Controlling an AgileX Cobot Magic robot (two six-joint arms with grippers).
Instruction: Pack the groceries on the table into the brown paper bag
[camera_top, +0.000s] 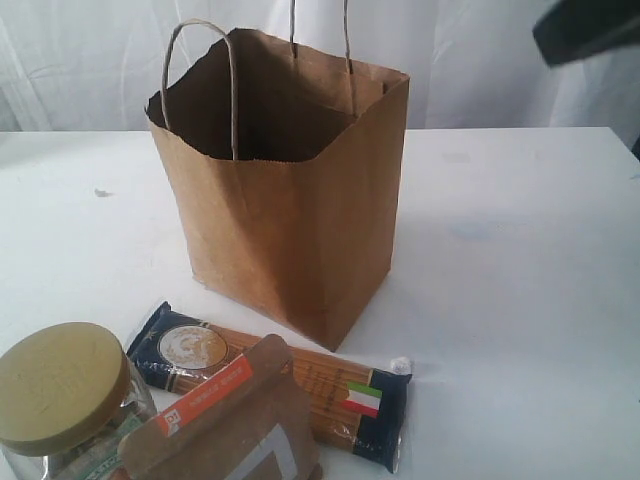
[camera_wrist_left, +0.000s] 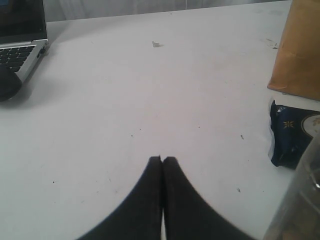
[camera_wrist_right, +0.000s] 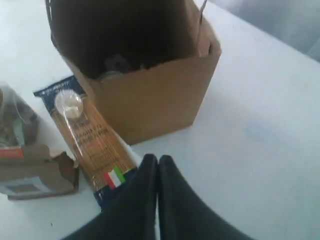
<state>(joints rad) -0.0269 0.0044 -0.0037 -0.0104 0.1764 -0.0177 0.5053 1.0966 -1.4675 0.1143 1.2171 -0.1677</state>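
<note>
Our left fingers are pressed together, hold nothing, and point over the bare desk. Our right fingers are also closed and empty, high up and well to the right of the long spaghetti pack. The brown paper bag stands upright and open on the desk. The spaghetti pack lies flat just in front of it. The orange-labelled brown pouch is just beside the pack, and the gold-lidded glass jar is next to the pouch. A laptop sits well apart from the bag.
</note>
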